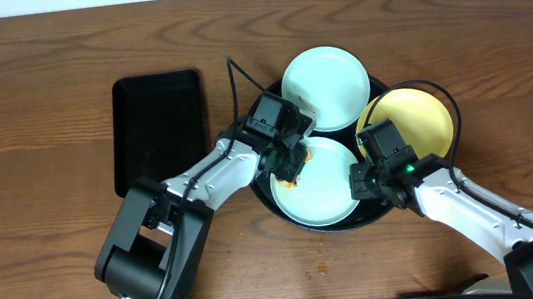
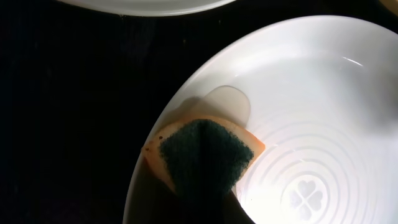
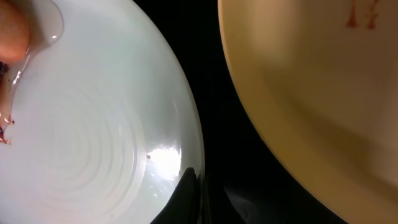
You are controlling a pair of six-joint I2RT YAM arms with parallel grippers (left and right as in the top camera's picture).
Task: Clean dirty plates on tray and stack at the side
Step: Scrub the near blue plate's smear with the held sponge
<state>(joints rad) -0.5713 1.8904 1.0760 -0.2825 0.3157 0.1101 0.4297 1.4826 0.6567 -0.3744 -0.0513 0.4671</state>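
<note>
Sponge (image 2: pixel 202 152) clamped in left gripper (image 1: pixel 288 159), pressed on left rim of near mint plate (image 1: pixel 332 192) in round tray (image 1: pixel 351 224) for scrubbing; right gripper (image 1: pixel 366 180) at the right rim, probably steadying it, its jaws shut.

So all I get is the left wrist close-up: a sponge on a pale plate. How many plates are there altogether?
Observer: Three. The near mint-blue plate under your sponge, a far mint-blue plate and a yellow plate, all on a round black tray.
Operator: Is the other arm doing anything?
Observer: The right gripper is at the near plate's right rim; whether it grips, I cannot tell.
Operator: Anything beside the tray?
Observer: A rectangular black tray lies on the left arm's side.
</note>
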